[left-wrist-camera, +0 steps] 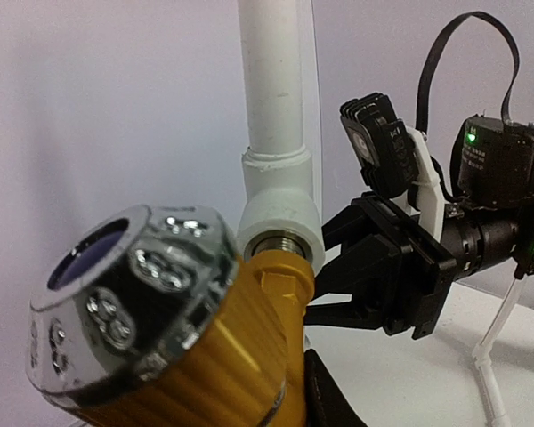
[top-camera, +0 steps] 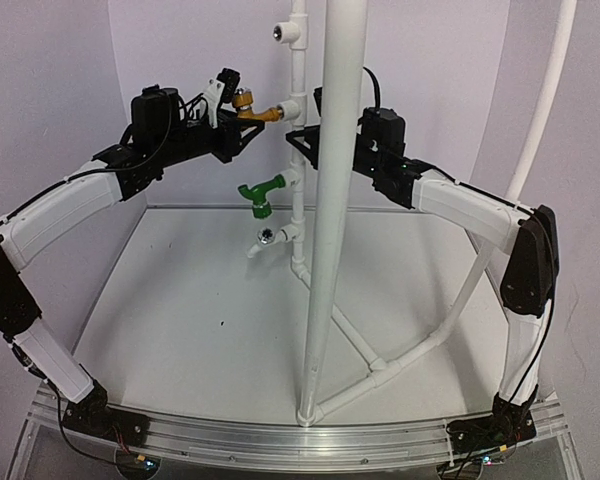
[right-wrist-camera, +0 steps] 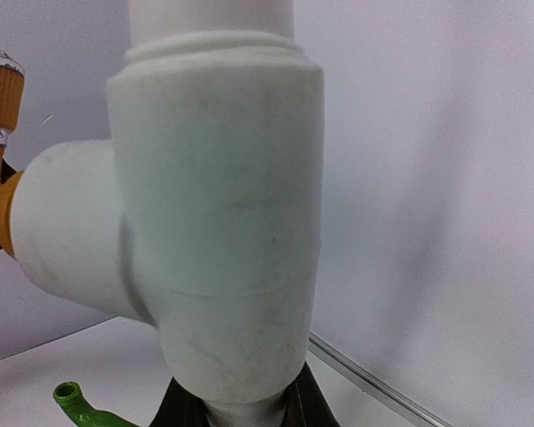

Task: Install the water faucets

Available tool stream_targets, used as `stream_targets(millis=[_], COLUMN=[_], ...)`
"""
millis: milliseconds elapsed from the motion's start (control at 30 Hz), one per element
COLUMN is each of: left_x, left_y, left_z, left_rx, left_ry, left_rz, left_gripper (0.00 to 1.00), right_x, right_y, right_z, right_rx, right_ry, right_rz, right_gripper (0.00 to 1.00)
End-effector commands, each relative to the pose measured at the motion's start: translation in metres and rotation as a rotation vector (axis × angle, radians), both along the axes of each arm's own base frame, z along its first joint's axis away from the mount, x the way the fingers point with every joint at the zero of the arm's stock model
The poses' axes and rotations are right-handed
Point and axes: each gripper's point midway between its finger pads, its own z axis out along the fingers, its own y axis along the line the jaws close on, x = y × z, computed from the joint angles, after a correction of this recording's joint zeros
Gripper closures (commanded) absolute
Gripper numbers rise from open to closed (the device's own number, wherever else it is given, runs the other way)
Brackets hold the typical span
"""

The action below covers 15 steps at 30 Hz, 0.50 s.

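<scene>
The brass-gold faucet (top-camera: 252,108) is held level by my left gripper (top-camera: 242,120), which is shut on it. Its threaded end sits at the mouth of a white tee (top-camera: 292,108) on the thin upright pipe. In the left wrist view the faucet's gold body (left-wrist-camera: 240,338) and faceted knob (left-wrist-camera: 125,302) fill the foreground, with metal thread showing at the tee (left-wrist-camera: 280,209). The green faucet (top-camera: 260,192) sits in the tee below. My right gripper (top-camera: 305,142) is shut on the pipe just under the upper tee (right-wrist-camera: 214,205); its fingers (right-wrist-camera: 182,411) flank the pipe.
A thick white upright pole (top-camera: 330,200) stands in front of the thin pipe. A lower tee (top-camera: 278,236) has a white faucet in it, and another tee (top-camera: 285,32) sits near the top. Angled white braces (top-camera: 420,345) run to the right. Lilac walls close in behind.
</scene>
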Motion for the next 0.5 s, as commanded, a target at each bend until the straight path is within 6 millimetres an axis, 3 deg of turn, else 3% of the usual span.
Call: stream_targets(millis=[0,133,467], left_x=[-0.002,-0.004,-0.025], left_y=[-0.003,0.007,0.033], left_z=[-0.025,-0.027,-0.016], left_rx=[0.262,0.249,0.105], left_ry=[-0.223,-0.197,-0.060], left_rz=[-0.007,0.022,0.050], left_gripper=[0.77,0.67,0.04], right_x=[-0.077,-0.075,-0.074], right_y=[0.045,0.044,0.042], right_z=[0.012,0.011,0.012], right_rx=[-0.001,-0.002,0.004], right_ry=[0.021,0.023,0.030], right_rz=[0.305,0.299,0.292], right_gripper=[1.00,1.00,1.00])
